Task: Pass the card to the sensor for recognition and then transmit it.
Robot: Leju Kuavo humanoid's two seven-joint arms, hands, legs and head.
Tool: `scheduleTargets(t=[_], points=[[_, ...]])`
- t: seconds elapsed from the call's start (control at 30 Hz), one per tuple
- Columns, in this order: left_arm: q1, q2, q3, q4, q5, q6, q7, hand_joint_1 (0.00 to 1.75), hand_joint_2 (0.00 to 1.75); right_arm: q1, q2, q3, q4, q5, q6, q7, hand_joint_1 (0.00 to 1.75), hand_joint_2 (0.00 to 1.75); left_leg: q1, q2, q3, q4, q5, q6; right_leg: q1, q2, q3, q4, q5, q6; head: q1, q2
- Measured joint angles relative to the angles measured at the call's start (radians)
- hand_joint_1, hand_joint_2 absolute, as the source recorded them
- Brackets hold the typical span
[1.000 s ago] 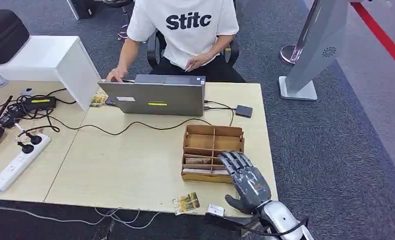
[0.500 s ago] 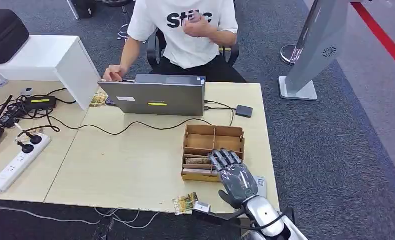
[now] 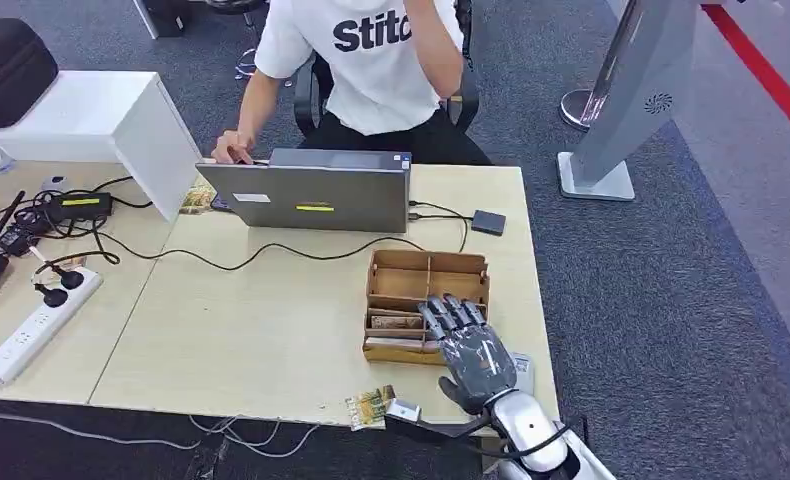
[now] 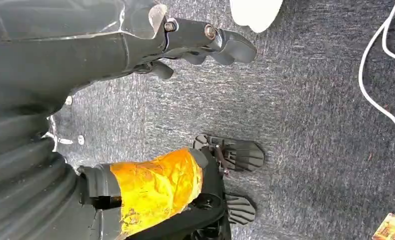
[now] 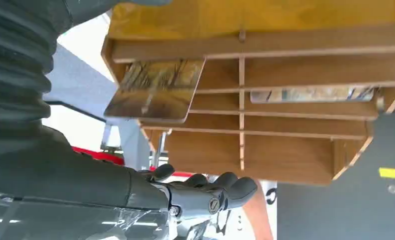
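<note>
While a card (image 5: 155, 90) sticks out of a near slot of the wooden box (image 3: 427, 275), I see my right hand (image 3: 471, 350) over that corner, fingers spread, holding nothing, left hand (image 4: 205, 42) hanging over carpet, fingers loosely curled, empty, laptop (image 3: 306, 195) beyond.

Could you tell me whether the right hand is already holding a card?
No, in the head view the right hand hovers with spread fingers over the wooden card box, gripping nothing.
</note>
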Motion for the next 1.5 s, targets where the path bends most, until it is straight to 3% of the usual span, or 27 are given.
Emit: scheduleTargets(t=[0.53,0.57,0.6,0.67,0.8,1.03,1.5], points=[[0.001,0.001,0.000,0.000,0.007,0.001,0.010,0.00,1.75,0.018,0.000,-0.056,-0.008,0.015,0.036,0.026,0.00,1.75,0.000,0.000,0.000,0.000,0.000,0.000,0.000,0.000,0.000,0.000,0.000,0.000,0.000,0.000],[0.001,0.001,0.000,0.000,0.007,0.001,0.010,0.00,1.75,0.018,0.000,-0.060,-0.008,0.020,0.038,0.027,0.19,1.75,0.000,0.000,0.000,0.000,0.000,0.000,0.000,0.000,0.000,0.000,0.000,0.000,0.000,0.000],[0.001,0.001,0.000,0.000,0.007,0.001,0.010,0.00,1.75,0.020,0.000,-0.061,-0.008,0.021,0.042,0.027,1.38,1.75,0.000,0.000,0.000,0.000,0.000,0.000,0.000,0.000,0.000,0.000,0.000,0.000,0.000,0.000],[0.001,0.001,0.000,0.000,0.007,0.002,0.011,0.00,1.75,0.022,0.000,-0.064,-0.007,0.026,0.066,0.031,1.71,1.75,0.000,0.000,0.000,0.000,0.000,0.000,0.000,0.000,0.000,0.000,0.000,0.000,0.000,0.000],[0.001,0.001,0.000,0.000,0.007,0.003,0.012,0.00,1.75,0.021,0.000,-0.071,0.011,0.032,0.101,0.043,1.75,1.75,0.000,0.000,0.000,0.000,0.000,0.000,0.000,0.000,0.000,0.000,0.000,0.000,0.000,0.000],[0.001,0.002,0.000,0.000,0.010,0.004,0.018,0.00,1.75,0.011,0.003,-0.084,0.022,0.041,0.091,0.047,1.75,1.75,0.000,0.000,0.000,0.000,0.000,0.000,0.000,0.000,0.000,0.000,0.000,0.000,0.000,0.000],[0.002,0.002,0.000,0.000,0.013,0.001,0.018,0.00,1.75,0.036,0.011,-0.113,-0.110,0.017,0.006,0.004,1.75,1.75,0.000,0.000,0.000,0.000,0.000,0.000,0.000,0.000,0.000,0.000,0.000,0.000,0.000,0.000]])
